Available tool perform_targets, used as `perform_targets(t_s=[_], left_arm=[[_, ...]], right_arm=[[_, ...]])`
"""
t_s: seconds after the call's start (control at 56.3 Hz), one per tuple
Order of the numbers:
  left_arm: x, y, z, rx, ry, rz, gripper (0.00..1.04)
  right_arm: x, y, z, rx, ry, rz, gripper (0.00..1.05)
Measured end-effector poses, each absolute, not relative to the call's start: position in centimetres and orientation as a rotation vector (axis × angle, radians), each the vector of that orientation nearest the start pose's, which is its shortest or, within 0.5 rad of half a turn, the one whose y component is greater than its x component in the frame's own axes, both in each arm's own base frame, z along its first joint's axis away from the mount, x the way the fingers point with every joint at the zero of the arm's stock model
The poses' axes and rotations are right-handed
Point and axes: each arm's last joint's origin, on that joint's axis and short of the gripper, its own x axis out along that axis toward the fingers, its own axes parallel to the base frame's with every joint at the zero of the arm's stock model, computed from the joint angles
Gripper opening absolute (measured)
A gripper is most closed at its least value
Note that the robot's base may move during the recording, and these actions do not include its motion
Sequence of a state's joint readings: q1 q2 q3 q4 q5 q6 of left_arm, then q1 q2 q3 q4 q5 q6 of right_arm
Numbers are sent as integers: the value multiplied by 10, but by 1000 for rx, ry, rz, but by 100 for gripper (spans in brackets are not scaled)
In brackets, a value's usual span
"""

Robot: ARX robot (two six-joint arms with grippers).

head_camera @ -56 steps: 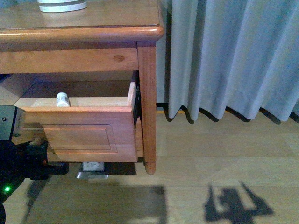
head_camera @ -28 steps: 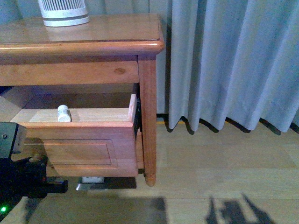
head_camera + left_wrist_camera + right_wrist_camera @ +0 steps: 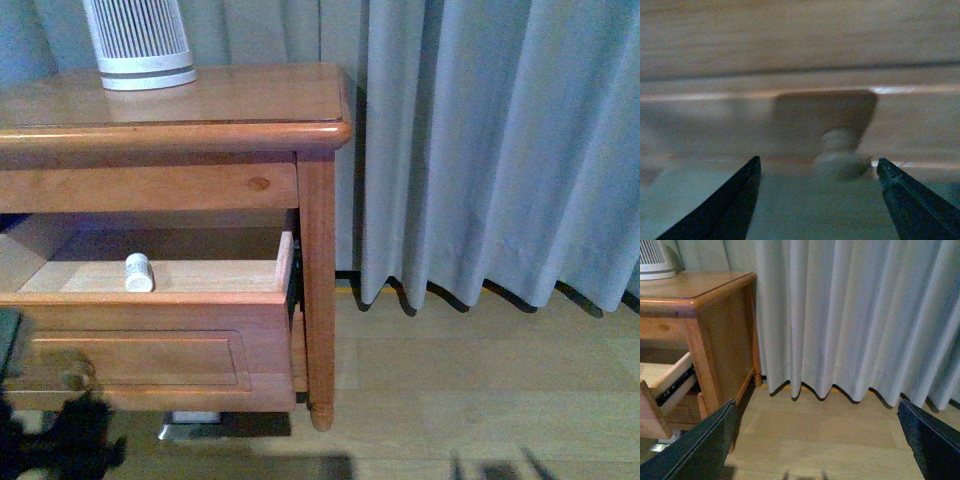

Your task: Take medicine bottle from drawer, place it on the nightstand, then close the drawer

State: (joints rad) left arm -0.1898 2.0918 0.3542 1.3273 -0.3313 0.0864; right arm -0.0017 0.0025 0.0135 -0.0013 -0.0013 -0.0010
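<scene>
Jaws of the left gripper (image 3: 818, 160) stand wide before the small round wooden knob (image 3: 840, 156) of the open honey-coloured wooden drawer (image 3: 150, 298); those of the right gripper (image 3: 816, 407) gape empty. Inside stands the small white cylindrical medicine bottle (image 3: 138, 271), which wide jaws reaching in could topple.

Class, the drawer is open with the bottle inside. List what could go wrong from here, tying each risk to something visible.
1. The medicine bottle stands upright just behind the front of the drawer; a descending tool may tip it.
2. The open left tool faces the knob; a nudge could shut the drawer early.
3. The slatted device on the nightstand could be bumped during placing.
</scene>
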Motion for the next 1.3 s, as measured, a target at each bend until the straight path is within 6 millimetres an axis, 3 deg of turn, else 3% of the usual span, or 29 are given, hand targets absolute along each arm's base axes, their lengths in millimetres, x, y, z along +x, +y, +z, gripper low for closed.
perform_targets(t_s=[0.071,0.124,0.302,0.426,0.533,0.604,0.675,0.994,1.172,1.296], left_arm=[[209,-46,68,249,428,160,89],[187,-46,86,266,405,154,98],[169,-39,141,232,296,184,98],[153,-35,168,227,232,194,98],[132,-35,186,225,198,199,98],[107,-35,198,219,166,213,98],[99,-38,203,191,144,200,98],[98,-47,196,95,133,118,98],[97,-32,182,-6,5,-13,68],[97,-21,178,-9,-2,-16,36]], right_arm=[[97,0,168,-1,-9,1,98],[97,0,168,-1,-10,0,98],[97,0,168,-1,-9,1,98],[97,0,168,-1,-9,1,98],[97,0,168,-1,-9,1,98],[97,0,168,-1,-9,1,98],[97,0,168,-1,-9,2,98],[97,0,168,-1,-9,1,98],[97,0,168,-1,-9,1,98],[97,0,168,-1,-9,1,98]])
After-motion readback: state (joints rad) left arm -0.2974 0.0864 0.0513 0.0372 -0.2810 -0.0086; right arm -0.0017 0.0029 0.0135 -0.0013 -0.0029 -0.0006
